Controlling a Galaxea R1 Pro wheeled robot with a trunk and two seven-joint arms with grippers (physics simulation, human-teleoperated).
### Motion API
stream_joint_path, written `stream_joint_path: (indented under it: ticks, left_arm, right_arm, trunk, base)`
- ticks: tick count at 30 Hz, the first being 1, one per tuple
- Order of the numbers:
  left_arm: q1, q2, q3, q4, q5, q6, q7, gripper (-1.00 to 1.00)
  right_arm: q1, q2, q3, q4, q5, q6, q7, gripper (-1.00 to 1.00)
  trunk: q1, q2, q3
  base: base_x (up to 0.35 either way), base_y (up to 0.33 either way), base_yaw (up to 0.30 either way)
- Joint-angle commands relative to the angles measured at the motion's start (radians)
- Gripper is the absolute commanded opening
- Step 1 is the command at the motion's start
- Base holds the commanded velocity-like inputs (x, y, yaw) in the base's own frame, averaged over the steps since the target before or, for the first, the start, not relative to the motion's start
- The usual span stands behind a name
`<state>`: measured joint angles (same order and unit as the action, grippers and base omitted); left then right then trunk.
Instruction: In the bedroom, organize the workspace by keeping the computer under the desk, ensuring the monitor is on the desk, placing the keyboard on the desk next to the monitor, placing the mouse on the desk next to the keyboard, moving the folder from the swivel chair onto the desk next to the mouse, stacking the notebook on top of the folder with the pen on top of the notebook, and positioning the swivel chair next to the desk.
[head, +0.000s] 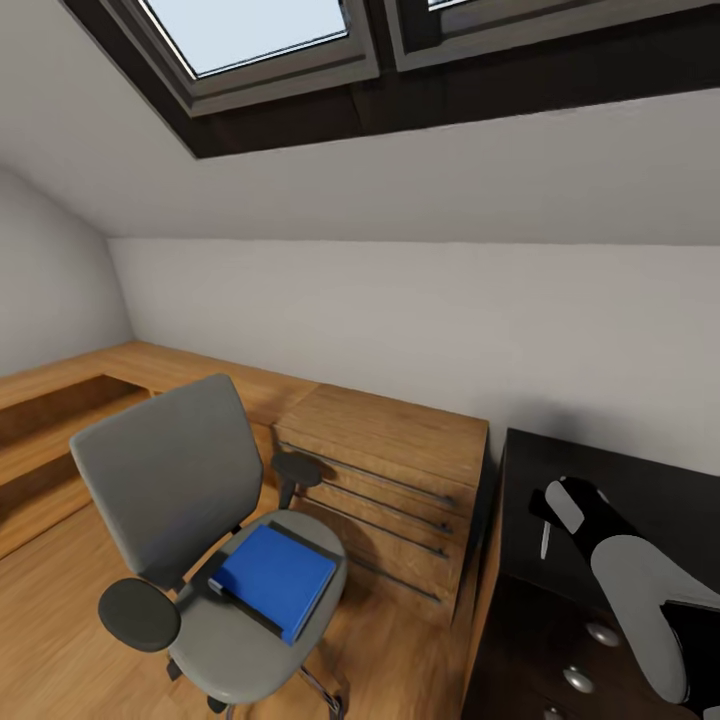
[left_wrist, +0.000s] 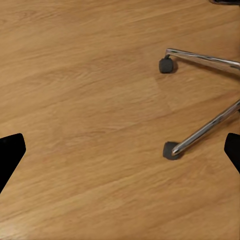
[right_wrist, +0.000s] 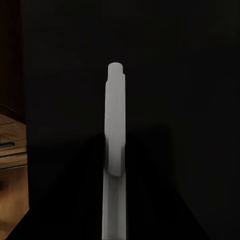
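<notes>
Pen step in hand. My right gripper (head: 548, 512) is clenched on the pen (right_wrist: 114, 150), at 4 o'clock over dark furniture. Left gripper (left_wrist: 120, 150) spread above floor. Folder (head: 275, 578) on swivel chair (head: 170, 480), 7 o'clock; I judge it must move first.

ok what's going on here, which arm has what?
The right gripper is shut on the white pen, held above a dark-topped cabinet at the right. The blue folder lies on the swivel chair seat, on top of something dark, so that step isn't done. The left gripper is open, empty, over the wooden floor beside the chair's chrome base.
</notes>
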<state>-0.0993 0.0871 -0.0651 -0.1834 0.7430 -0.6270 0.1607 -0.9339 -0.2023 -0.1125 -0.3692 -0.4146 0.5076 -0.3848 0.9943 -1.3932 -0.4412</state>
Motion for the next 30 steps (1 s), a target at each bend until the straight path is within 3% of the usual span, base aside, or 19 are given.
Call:
stream_joint_path:
  ticks: [1, 18, 30]
  left_arm:
    - [0.0, 0.0, -0.007, -0.001, -0.001, -0.002, 0.009, 1.0]
    - [0.0, 0.0, -0.007, -0.001, -0.001, -0.002, 0.008, 1.0]
    - [0.0, 0.0, -0.007, -0.001, -0.001, -0.002, 0.008, 1.0]
  right_arm:
    - [0.0, 0.001, 0.0, -0.002, -0.012, 0.002, -0.007, -1.0]
    - [0.0, 0.003, 0.001, -0.002, -0.012, 0.001, -0.008, -1.0]
    - [0.0, 0.003, 0.001, -0.002, -0.009, 0.0, -0.009, -1.0]
  trunk:
    - [0.004, -0.008, -0.004]
    - [0.069, -0.127, -0.058]
    - [0.069, -0.127, -0.058]
  base:
    - [0.0, 0.0, 0.0]
    - [0.0, 0.0, 0.0]
    - [0.0, 0.0, 0.0]
